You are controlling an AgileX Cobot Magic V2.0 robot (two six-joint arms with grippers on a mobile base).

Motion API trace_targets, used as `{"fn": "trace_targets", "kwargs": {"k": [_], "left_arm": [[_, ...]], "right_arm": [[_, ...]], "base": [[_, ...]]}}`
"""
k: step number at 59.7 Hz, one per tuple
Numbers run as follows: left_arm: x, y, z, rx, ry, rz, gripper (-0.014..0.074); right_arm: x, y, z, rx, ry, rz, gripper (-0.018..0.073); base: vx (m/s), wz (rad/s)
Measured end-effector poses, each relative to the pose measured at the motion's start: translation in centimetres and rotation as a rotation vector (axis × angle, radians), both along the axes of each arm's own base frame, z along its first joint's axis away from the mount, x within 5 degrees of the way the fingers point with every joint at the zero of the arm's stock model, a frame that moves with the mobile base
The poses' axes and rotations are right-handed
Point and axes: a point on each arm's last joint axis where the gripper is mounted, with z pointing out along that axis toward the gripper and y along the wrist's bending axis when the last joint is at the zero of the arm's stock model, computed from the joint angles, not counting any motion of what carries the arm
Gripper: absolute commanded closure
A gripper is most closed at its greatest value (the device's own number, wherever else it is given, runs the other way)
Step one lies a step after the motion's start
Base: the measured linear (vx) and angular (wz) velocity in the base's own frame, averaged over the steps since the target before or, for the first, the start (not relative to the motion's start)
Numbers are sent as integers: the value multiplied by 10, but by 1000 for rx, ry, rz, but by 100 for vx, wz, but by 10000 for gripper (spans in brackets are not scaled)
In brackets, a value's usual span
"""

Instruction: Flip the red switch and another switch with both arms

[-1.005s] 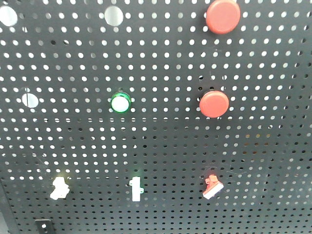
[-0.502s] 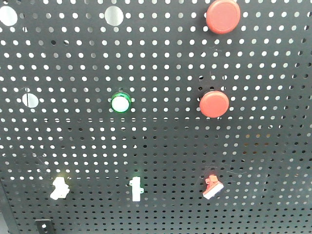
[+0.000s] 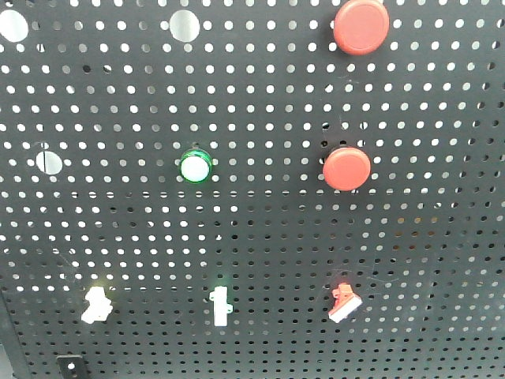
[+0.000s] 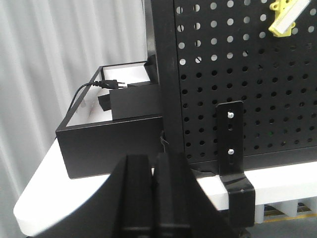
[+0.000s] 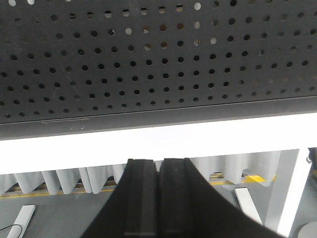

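The red switch [image 3: 344, 303], a small red toggle with a white lever tip, sits low on the right of the black pegboard [image 3: 260, 229]. The other switch [image 3: 95, 305], a white lever on a pale yellow base, is at lower left; it also shows at the top right of the left wrist view as a yellow-and-white piece [image 4: 283, 19]. My left gripper [image 4: 154, 159] is shut and empty, low beside the pegboard's left post. Below the pegboard's bottom edge, my right gripper [image 5: 158, 162] is shut and empty. Neither gripper appears in the front view.
Two big round red buttons [image 3: 360, 26] [image 3: 346, 167], a green-ringed round light [image 3: 194, 166] and a straight white toggle [image 3: 220, 305] are on the board. A black box [image 4: 111, 144] with a plug and cable stands left of the post. A black bracket [image 4: 233, 148] holds the board to the white table [image 4: 277, 183].
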Motion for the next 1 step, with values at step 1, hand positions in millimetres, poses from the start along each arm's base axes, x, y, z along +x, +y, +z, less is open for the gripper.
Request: {"fn": "trace_targets", "kwargs": {"k": [1], "left_arm": [[0, 0, 0, 0, 0, 0, 594]], "right_arm": [[0, 0, 0, 0, 0, 0, 566]], "base": [[0, 0]]}}
